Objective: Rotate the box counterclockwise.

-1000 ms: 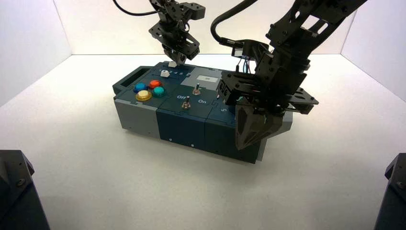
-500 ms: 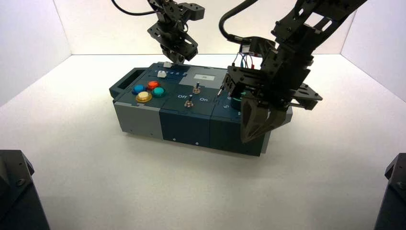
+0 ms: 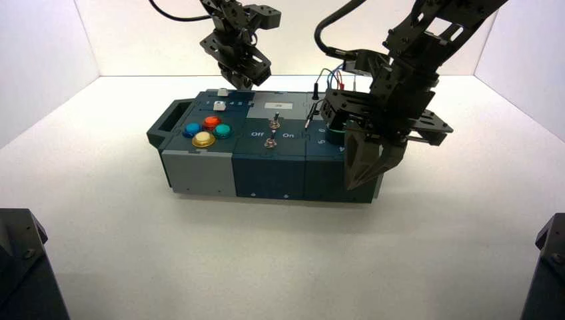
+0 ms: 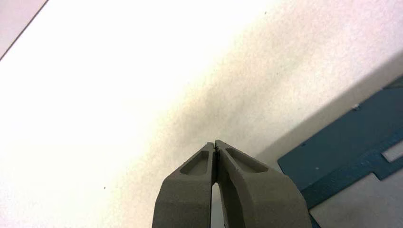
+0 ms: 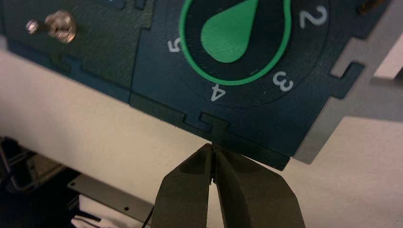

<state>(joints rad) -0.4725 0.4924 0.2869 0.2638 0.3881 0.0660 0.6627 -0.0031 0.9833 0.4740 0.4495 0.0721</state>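
The long dark-blue and grey box (image 3: 266,177) lies about level across the middle of the white table. My right gripper (image 3: 354,185) is shut, its tip against the box's near right corner. In the right wrist view the shut tips (image 5: 212,145) touch the box's edge (image 5: 247,147) just below the green dial (image 5: 236,33), by the numeral 4. My left gripper (image 3: 244,85) is shut and hangs over the box's far left edge. In the left wrist view its tips (image 4: 215,142) sit over bare table, with a corner of the box (image 4: 351,137) beside them.
The box top bears blue (image 3: 192,129), red (image 3: 211,122), teal (image 3: 222,131) and yellow (image 3: 203,139) buttons, two toggle switches (image 3: 272,123) and looped wires (image 3: 333,73) at the far right. White walls (image 3: 40,53) enclose the table. Dark arm bases (image 3: 20,267) stand at the near corners.
The box has turned counterclockwise: its right end swung away from me and its left end came nearer. My right gripper moved right and away with the corner. My left gripper shifted slightly left.
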